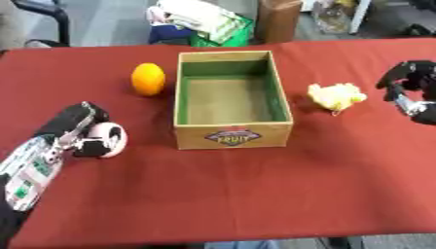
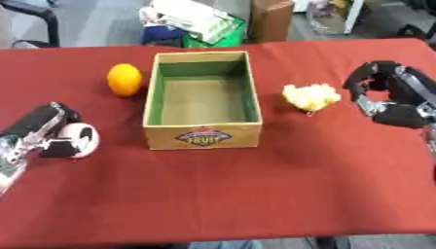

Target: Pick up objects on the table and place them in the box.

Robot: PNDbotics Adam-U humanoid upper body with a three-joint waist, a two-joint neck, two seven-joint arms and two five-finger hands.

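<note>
An open cardboard box (image 1: 279, 92) with a green inside and a fruit label on its front stands mid-table; nothing lies in it. An orange (image 1: 147, 79) sits on the red cloth just left of the box. A crumpled yellow thing (image 2: 311, 97) lies right of the box. My right hand (image 2: 385, 92) hovers a short way to the right of the yellow thing, apart from it, with its fingers (image 2: 366, 73) arched toward it and nothing between them. My left hand (image 1: 78, 124) moves at the left, holding a pink ball, below the orange and apart from it.
The red table (image 1: 255, 194) ends at the near edge below. Behind its far edge are a green crate with cloths (image 1: 213, 24), a brown carton (image 1: 279, 19) and a chair (image 1: 43, 14).
</note>
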